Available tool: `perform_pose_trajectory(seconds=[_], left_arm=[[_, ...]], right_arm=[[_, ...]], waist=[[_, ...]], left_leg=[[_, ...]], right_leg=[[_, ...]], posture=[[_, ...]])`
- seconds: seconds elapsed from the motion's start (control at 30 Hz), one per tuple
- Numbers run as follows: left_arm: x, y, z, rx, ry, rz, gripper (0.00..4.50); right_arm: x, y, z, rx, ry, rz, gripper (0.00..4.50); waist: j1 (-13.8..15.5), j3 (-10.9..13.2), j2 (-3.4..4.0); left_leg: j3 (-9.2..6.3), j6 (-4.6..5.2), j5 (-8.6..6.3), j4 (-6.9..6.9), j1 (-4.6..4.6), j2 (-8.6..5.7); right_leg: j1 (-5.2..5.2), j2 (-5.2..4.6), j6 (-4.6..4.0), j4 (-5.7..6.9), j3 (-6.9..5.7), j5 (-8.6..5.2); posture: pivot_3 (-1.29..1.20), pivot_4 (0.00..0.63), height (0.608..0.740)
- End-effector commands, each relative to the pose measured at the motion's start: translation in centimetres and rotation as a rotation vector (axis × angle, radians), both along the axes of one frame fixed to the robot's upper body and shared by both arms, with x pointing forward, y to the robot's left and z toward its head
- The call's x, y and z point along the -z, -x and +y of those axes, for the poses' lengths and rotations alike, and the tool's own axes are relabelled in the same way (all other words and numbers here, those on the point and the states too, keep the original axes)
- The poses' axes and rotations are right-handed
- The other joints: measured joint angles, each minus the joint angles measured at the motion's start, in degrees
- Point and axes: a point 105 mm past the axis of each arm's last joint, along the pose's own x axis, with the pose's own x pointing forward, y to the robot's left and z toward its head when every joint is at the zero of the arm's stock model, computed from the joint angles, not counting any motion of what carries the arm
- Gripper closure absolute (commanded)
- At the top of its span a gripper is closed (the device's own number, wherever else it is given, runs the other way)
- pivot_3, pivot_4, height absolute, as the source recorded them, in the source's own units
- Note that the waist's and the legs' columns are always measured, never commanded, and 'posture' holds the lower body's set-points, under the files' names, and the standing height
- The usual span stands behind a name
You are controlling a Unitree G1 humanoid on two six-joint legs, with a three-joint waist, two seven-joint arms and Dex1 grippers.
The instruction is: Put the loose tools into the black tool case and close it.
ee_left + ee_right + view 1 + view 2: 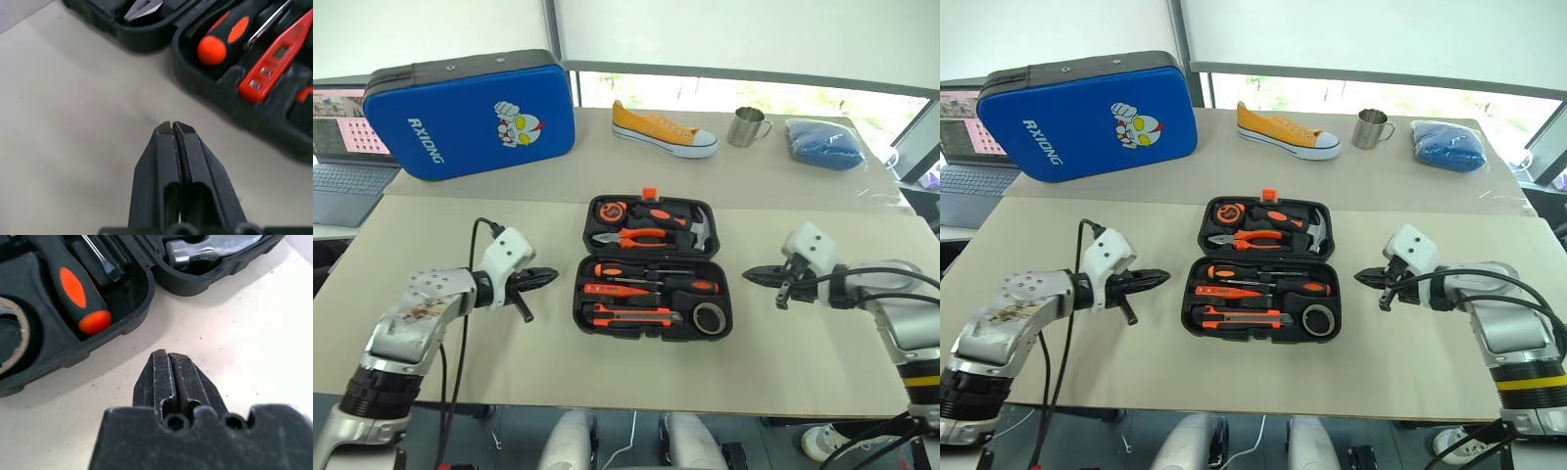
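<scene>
- The counter [509,362] spans the frame.
- The black tool case [651,267] lies open at centre, with screwdrivers [656,277], tester pen [617,291], utility knife [631,315] and tape roll [709,317] in its lower half.
- Left tool [548,276], left of the case, is closed and empty.
- Right tool [751,275], right of the case, likewise.

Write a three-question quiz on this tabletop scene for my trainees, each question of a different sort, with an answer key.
1. True or false: the black tool case lies open on the table.
2. Which holds a tool? A) left gripper B) right gripper C) neither
3. Fill in: the grey tape roll sits in the case's half ____ the robot.

Key
1. True: both halves lie flat, with the screwdrivers, tester pen and utility knife already in their slots.
2. C: both are shut and empty, one on each side of the case.
3. Nearer.
</scene>
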Motion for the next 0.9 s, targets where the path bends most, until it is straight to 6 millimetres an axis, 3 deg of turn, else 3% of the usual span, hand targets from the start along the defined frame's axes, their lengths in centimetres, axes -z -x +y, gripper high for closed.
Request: perform_pose_trajectory(seconds=[0.03,0.2,0.43,0.57,0.7,0.87,0.9], left_arm=[[0.3,-0.3,-1.0,0.013,-0.022,0.0,4.5],[0.9,0.0,-2.1,0.054,-0.033,0.023,4.5],[0.7,0.5,-3.4,0.116,-0.01,0.011,4.5],[0.6,2.2,-3.9,0.2,0.0,0.024,4.5],[1.2,5.2,-3.5,0.287,-0.001,0.092,4.5],[1.3,6.6,-3.2,0.312,-0.013,0.114,4.5],[1.7,7.5,-2.8,0.325,-0.04,0.13,4.5]], right_arm=[[-0.9,-0.8,1.6,-0.058,0.014,-0.072,4.43],[-0.5,-1.1,3.3,-0.105,-0.006,-0.061,4.43],[-0.8,0.5,5.1,-0.213,-0.053,-0.043,4.43],[-0.8,2.0,5.7,-0.28,-0.068,-0.026,4.43],[-0.1,3.9,5.4,-0.326,-0.035,-0.002,4.43],[0.0,5.2,5.1,-0.333,-0.033,0.011,4.43],[0.4,6.2,5.0,-0.346,-0.032,0.035,4.43]], waist=[[-0.1,0.0,0.0],[0.0,0.0,0.0],[-0.2,0.0,0.01],[-0.1,0.0,0.01],[0.0,0.0,0.01],[0.1,0.0,0.01],[0.2,0.0,0.01]], left_leg=[[0.0,0.0,0.0,0.0,0.01,0.0],[-0.02,0.0,0.0,-0.01,-0.01,-0.01],[-0.02,0.0,0.0,-0.03,0.01,0.01],[-0.03,0.0,0.0,-0.04,-0.02,0.01],[-0.03,0.0,-0.01,-0.19,-0.01,0.01],[-0.03,-0.03,0.01,-0.23,0.0,0.0],[-0.03,-0.03,0.01,-0.23,0.02,0.0]], right_leg=[[0.0,0.01,0.0,0.01,0.01,0.0],[-0.01,-0.01,-0.01,0.01,0.0,0.0],[-0.02,0.01,-0.02,0.01,0.0,0.01],[-0.04,0.0,-0.02,0.0,0.0,0.01],[-0.05,-0.04,-0.02,-0.04,0.0,0.01],[-0.04,-0.06,-0.02,-0.11,-0.01,0.0],[-0.02,-0.06,-0.02,-0.11,-0.01,0.0]], posture=[[0.0,0.15,0.739],[0.0,0.15,0.739],[0.0,0.15,0.739],[0.0,0.15,0.739],[0.0,0.15,0.739],[0.0,0.15,0.739],[0.0,0.15,0.739]])
